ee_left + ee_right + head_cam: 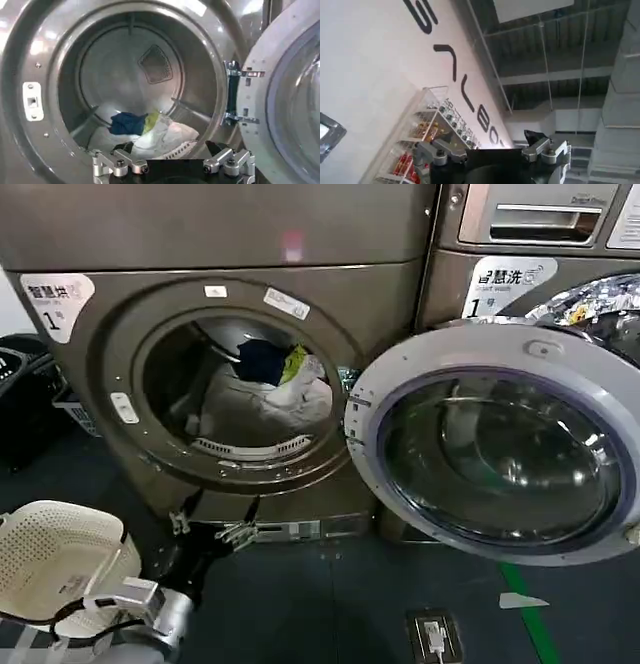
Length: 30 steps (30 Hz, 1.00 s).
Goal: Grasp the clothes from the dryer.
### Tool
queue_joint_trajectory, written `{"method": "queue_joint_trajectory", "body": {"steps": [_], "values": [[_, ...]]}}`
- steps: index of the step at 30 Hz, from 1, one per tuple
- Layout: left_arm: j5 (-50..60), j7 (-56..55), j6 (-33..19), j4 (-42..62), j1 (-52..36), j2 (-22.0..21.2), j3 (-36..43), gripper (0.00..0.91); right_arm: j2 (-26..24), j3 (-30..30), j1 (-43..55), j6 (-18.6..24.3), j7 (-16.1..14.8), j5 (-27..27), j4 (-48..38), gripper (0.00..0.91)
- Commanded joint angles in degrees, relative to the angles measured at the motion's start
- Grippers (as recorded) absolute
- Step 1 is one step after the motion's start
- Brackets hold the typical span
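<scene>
soft pale, navy and yellow-green clothes [265, 389] heaped in ribbed bronze-grey metal dryer [120, 304] | round glass door [500, 454] swung aside | left gripper [215, 524] spread, nothing held, below porthole | right gripper [492, 150]: spread, nothing held | cream perforated basket [50, 554] nearby

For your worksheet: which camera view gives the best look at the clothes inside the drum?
The left wrist view: it looks straight through the dryer opening at the clothes. The head view shows them farther off. The right wrist view faces a wall and ceiling.

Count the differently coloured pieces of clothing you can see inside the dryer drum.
3: a dark navy piece at the back of the heap, a yellow-green piece right beside it, and a pale grey-white garment in front. More may lie hidden underneath.
</scene>
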Motion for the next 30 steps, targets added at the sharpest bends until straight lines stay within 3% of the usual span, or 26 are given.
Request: {"method": "queue_joint_trajectory", "body": {"steps": [1, 30], "values": [[0.34, 1.77, -0.33, -0.13, 0.25, -0.10, 0.03, 0.907, -0.05, 0.07, 0.10, 0.00, -0.01, 0.06, -0.01, 0.907], [-0.10, 1.91, -0.52, -0.54, 0.36, 0.04, -0.82, 0.907, -1.25, 2.05, 0.22, 0.39, 0.09, 0.50, -1.99, 0.907]]}}
